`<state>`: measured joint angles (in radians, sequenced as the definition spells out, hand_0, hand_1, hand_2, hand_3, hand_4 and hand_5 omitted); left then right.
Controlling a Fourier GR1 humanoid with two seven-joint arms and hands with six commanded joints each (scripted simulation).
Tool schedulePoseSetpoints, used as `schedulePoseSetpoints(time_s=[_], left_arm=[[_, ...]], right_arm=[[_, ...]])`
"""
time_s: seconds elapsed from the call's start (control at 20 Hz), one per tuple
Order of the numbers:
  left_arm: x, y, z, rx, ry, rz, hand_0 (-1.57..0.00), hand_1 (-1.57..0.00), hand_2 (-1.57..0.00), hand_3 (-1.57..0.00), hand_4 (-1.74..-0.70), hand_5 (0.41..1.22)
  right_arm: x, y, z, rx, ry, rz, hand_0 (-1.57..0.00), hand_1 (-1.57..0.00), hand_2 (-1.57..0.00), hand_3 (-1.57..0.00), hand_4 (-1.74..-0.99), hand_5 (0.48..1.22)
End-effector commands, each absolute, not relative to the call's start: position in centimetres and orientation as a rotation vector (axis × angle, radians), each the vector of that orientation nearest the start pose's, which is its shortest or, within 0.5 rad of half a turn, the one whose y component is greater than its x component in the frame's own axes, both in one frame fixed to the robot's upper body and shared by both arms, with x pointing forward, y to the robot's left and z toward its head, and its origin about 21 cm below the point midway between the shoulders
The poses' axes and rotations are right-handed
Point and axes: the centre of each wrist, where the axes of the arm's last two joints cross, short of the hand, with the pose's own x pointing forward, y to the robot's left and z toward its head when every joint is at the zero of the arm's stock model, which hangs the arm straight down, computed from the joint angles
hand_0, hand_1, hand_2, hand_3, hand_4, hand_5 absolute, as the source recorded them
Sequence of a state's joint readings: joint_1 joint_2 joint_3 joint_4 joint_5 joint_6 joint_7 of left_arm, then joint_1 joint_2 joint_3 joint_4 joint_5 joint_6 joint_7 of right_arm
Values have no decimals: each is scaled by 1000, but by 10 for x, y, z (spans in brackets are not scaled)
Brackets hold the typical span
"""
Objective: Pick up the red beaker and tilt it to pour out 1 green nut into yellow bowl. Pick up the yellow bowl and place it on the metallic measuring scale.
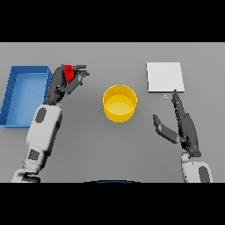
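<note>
Pour step is getting underway: left hand (66, 83) is gripping red beaker (68, 72) w/ fingers curled round it, toward tabletop's left edge by blue bin (13, 94), needing carry over mid-tabletop yellow bowl (119, 103) & tilt; right hand (184, 127) is idling, fingers straight, nr scale (165, 77).

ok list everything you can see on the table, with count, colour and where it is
red beaker: one, red, held in the left hand, left of centre beside the tray
yellow bowl: one, yellow, middle of the table, upright, no nut visible inside
measuring scale: one, pale grey square, upper right
tray: one, blue, far left edge
table: one, grey, under everything
left hand: one, dark, fingers curled round the beaker
right hand: one, dark, fingers straight, thumb out, just below the scale, right of the bowl, holding nothing
</note>
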<state>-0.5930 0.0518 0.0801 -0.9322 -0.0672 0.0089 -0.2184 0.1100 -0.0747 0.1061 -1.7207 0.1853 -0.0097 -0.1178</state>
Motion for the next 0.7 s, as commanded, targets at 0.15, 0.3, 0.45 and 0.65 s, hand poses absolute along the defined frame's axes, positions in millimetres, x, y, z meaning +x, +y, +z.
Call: schedulePoseSetpoints(time_s=[0.15, 0.3, 0.45, 0.65], left_arm=[[383, 190, 24, 23, -1695, -309, -1556, -1557, -1558, -1553, -1724, 1135], [383, 188, 35, 72, -1699, -391, -1559, -1560, -1561, -1556, -1727, 1138], [386, 186, 54, 163, -1681, -589, -1565, -1565, -1566, -1563, -1734, 1124], [389, 169, 72, 314, -1619, -869, -1569, -1569, -1569, -1568, -1738, 1127]], right_arm=[[223, -228, 14, -173, -1738, 286, 1, 1, 1, 1, -1219, 660], [222, -230, 14, -178, -1746, 295, 1, 1, 1, 1, -1213, 662], [221, -225, 15, -176, -1719, 293, 1, 1, 1, 1, -1199, 658], [224, -227, 18, -181, -1715, 297, 1, 1, 1, 1, -1183, 663]])
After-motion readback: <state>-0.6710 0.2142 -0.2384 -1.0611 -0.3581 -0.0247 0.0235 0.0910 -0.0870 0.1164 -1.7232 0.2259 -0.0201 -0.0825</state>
